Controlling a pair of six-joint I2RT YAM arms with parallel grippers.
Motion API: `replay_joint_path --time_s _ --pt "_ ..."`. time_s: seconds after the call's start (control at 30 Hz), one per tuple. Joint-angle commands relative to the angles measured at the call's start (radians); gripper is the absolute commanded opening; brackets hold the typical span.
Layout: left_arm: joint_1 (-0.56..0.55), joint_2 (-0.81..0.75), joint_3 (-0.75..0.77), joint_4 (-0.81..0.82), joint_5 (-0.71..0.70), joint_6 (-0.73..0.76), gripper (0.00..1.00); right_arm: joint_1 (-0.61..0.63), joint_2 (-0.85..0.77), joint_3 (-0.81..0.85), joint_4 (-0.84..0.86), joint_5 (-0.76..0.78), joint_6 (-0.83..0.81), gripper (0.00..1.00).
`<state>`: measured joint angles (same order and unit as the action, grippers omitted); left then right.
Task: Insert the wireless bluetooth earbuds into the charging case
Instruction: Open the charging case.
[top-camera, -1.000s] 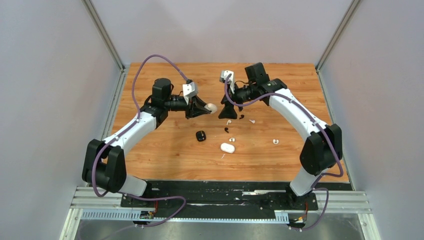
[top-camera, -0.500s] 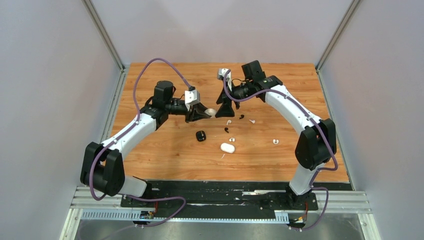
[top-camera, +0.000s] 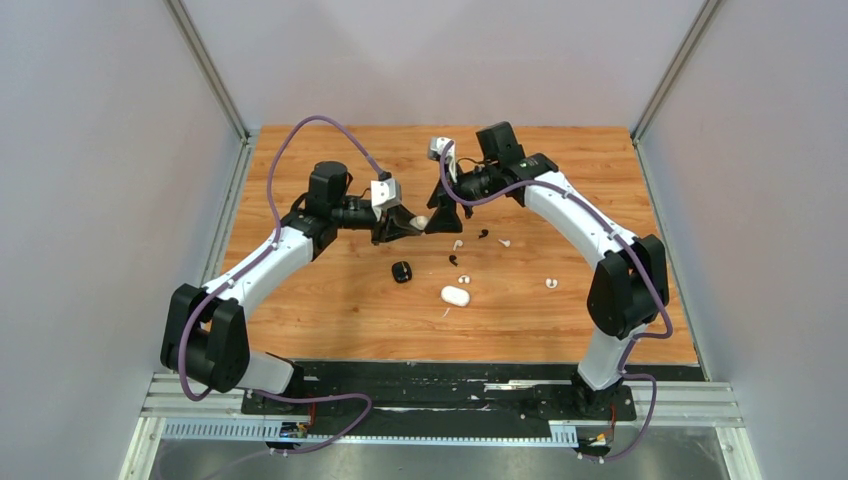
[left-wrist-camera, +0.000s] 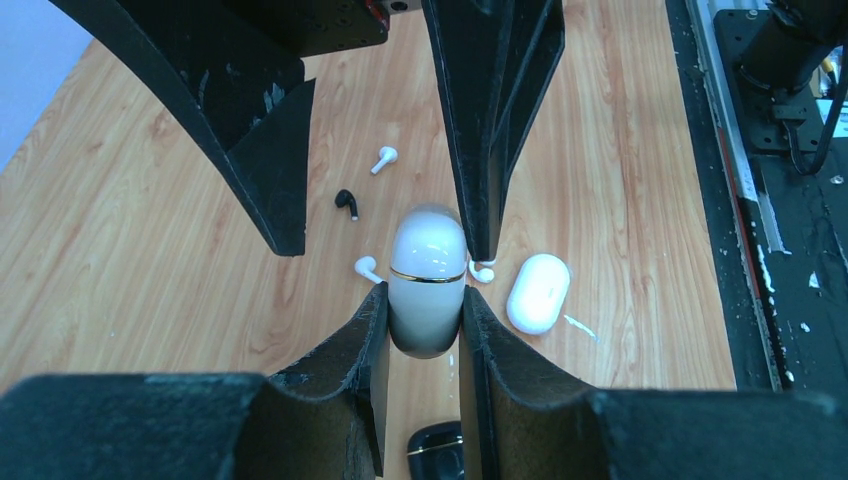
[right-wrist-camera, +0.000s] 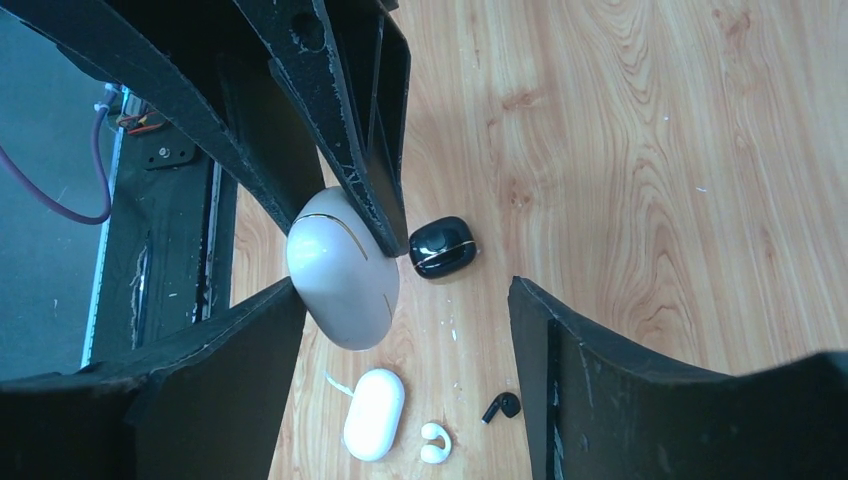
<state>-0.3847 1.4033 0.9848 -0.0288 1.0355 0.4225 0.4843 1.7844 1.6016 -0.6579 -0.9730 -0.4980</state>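
My left gripper (top-camera: 408, 225) is shut on a pearl-white charging case (top-camera: 421, 222) with a gold seam, held above the table; the case (left-wrist-camera: 427, 280) sits between its fingers and is closed. My right gripper (top-camera: 443, 218) is open, and the tip of the case (right-wrist-camera: 343, 280) lies between its jaws, close to one finger (right-wrist-camera: 250, 330). Loose earbuds lie on the wood: white ones (top-camera: 458, 243) (top-camera: 504, 242) (top-camera: 464, 279) (top-camera: 550, 283) and black ones (top-camera: 484, 235) (top-camera: 452, 260). In the left wrist view, white earbuds (left-wrist-camera: 366, 267) (left-wrist-camera: 383, 157) and a black earbud (left-wrist-camera: 346, 203) lie below.
A closed white case (top-camera: 455, 295) and a closed black case (top-camera: 402, 271) lie on the wooden table (top-camera: 330, 300) in front of the grippers. Grey walls stand to the left, right and back. A black rail (top-camera: 440, 375) runs along the near edge.
My right gripper has moved left until its open jaws reach around the tip of the held case. My left gripper has dipped slightly, still holding the case.
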Motion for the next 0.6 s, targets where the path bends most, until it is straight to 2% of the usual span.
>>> replay_joint_path --time_s 0.0,0.23,0.57 --pt "-0.008 -0.031 0.034 0.065 0.016 -0.044 0.00 0.007 -0.020 -0.007 0.065 0.020 -0.008 0.72" --pt "-0.008 -0.030 0.031 0.119 0.025 -0.112 0.00 0.009 -0.032 -0.031 0.067 0.058 -0.035 0.69" --pt "-0.009 -0.029 0.023 0.097 0.045 -0.055 0.00 -0.044 -0.011 0.056 0.081 0.103 -0.008 0.60"
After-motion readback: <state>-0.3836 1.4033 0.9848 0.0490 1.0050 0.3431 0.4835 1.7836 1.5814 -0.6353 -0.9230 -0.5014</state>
